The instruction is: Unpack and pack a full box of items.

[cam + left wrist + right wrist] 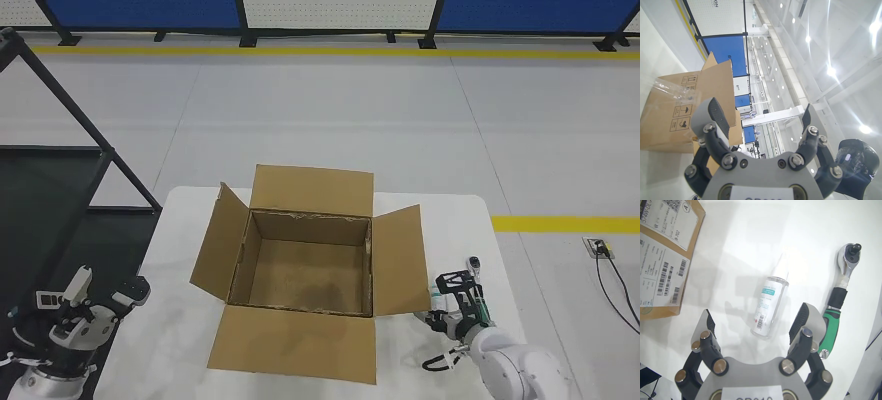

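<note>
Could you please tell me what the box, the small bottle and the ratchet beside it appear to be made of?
The box looks like matte brown cardboard, with rough-cut flap edges. The bottle seems clear glossy plastic: the table shows through it. The ratchet has a mirror-bright metal head and a green, probably rubbery plastic, grip.

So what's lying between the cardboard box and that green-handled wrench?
A small clear bottle, lying on its side on the white table, between the box and the wrench; the right wrist view shows it.
</note>
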You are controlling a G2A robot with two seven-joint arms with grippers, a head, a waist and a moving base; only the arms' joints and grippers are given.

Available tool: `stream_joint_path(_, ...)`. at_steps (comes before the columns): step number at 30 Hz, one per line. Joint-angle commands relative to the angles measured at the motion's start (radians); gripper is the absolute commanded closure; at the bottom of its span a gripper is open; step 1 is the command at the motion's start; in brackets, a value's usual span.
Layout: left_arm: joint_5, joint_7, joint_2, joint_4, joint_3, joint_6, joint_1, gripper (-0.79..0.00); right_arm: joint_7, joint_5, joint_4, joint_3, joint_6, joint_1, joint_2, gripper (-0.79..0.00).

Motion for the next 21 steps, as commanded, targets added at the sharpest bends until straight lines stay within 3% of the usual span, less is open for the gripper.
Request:
stream_joint_path(1, 0.001, 0.0, 0.0, 0.0, 0.0, 0.0, 0.0, -0.785, 0.005, -0.002, 0.022, -0.011, 0.013, 0.019, -0.002, -0.785)
stream_joint_path(6, 0.001, 0.0, 0.0, 0.0, 0.0, 0.0, 0.0, -0.785, 0.019, 0.014, 0.078, -0.017, 0.019, 0.058, -0.003, -0.785)
stream_joint_path(8, 0.001, 0.0, 0.0, 0.0, 0.0, 0.0, 0.0, -0.785, 0.022, 0.022, 0.099, -0.018, 0.018, 0.07, -0.003, -0.643)
stream_joint_path(9, 0.001, 0.0, 0.0, 0.0, 0.0, 0.0, 0.0, -0.785, 0.024, 0.025, 0.108, -0.019, 0.017, 0.074, -0.003, -0.499)
stream_joint_path(10, 0.001, 0.0, 0.0, 0.0, 0.0, 0.0, 0.0, -0.785, 0.025, 0.026, 0.115, -0.019, 0.016, 0.079, -0.003, -0.428)
stream_joint_path(13, 0.001, 0.0, 0.0, 0.0, 0.0, 0.0, 0.0, -0.785, 0.029, 0.031, 0.132, -0.021, 0.016, 0.089, -0.003, -0.351)
stream_joint_path(17, 0.001, 0.0, 0.0, 0.0, 0.0, 0.0, 0.0, -0.785, 0.047, 0.014, 0.147, -0.029, 0.027, 0.101, -0.002, -0.311)
stream_joint_path(20, 0.001, 0.0, 0.0, 0.0, 0.0, 0.0, 0.0, -0.785, 0.049, 0.017, 0.152, -0.029, 0.032, 0.107, -0.002, -0.028)
stream_joint_path(21, 0.001, 0.0, 0.0, 0.0, 0.0, 0.0, 0.0, -0.785, 0.049, 0.02, 0.151, -0.025, 0.034, 0.107, -0.002, 0.0)
